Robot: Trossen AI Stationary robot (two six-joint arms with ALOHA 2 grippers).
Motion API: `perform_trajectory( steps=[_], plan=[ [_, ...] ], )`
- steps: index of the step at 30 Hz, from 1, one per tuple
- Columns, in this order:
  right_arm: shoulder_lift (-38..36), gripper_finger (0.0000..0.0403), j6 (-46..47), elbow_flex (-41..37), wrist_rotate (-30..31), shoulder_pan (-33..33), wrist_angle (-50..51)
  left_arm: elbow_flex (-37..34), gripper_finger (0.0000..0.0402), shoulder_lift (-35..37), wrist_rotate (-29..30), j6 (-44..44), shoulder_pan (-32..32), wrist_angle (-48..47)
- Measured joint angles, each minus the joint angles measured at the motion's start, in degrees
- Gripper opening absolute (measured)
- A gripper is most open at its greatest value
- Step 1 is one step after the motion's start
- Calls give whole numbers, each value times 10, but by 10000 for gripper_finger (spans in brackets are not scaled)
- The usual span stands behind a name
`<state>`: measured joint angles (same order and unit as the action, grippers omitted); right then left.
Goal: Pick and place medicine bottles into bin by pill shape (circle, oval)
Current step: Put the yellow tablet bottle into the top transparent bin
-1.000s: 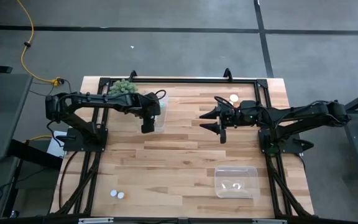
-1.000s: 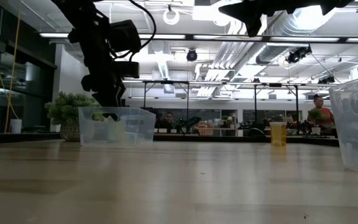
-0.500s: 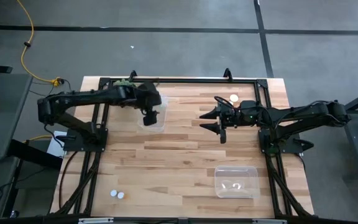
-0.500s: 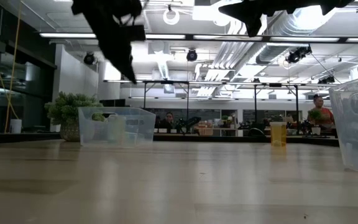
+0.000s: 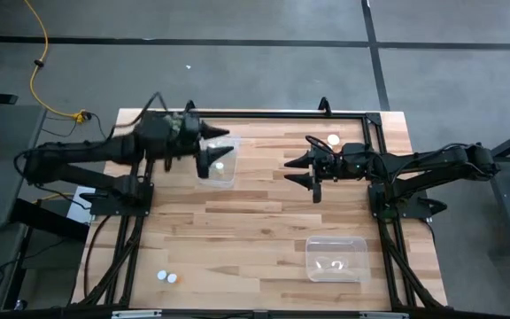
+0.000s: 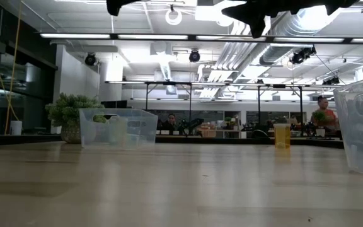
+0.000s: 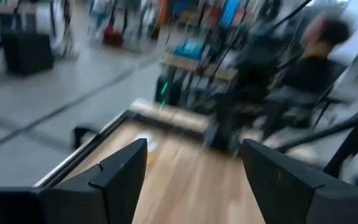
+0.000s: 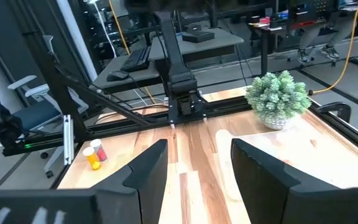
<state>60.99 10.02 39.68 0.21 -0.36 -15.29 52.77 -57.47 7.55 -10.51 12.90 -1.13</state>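
**Desk inventory, left to right: left hand empty above the far bin**

1. Two white-capped bottles point(image 5: 166, 277), near-left corner of the desk point(image 5: 255, 226). They stand touching each other, well apart from either bin; I judge them unsorted stock waiting for a pick.

2. Left hand point(image 5: 212, 151), raised over the far-left part of the desk, at the edge of the first bin. Fingers spread wide, nothing between them. I read this as a hand that has let go and now hangs clear of the bin's walls.

3. Clear bin point(image 5: 220, 167), far left. A pale round cap shows inside; in the low view a green and a pale shape sit behind its wall. Contents sorted, I judge.

4. Green plant point(image 8: 277, 96), beside that bin at the far edge. Not part of the sort.

5. Right hand point(image 5: 313, 172), mid-desk toward the far side, held aloft, parked. Fingers apart, gripping nothing.

6. Yellow bottle point(image 5: 333, 140), far edge, just beyond the right hand; my likeliest next pick on that side.

7. Second clear bin point(image 5: 336, 258), near right, with small pale items inside.
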Motion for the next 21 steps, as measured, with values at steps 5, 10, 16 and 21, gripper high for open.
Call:
perform_trajectory(
  steps=[5,10,16,21],
  plan=[
    [0,170,-8,0,4,0,0,-133,252,13,73,-6,-93,202],
    [0,170,-15,0,4,0,0,-198,252,1,112,2,-138,253],
    [0,170,-15,0,4,0,0,-208,252,0,112,2,-144,254],
    [0,170,-10,0,4,0,0,-208,252,0,112,2,-144,254]
  ],
)
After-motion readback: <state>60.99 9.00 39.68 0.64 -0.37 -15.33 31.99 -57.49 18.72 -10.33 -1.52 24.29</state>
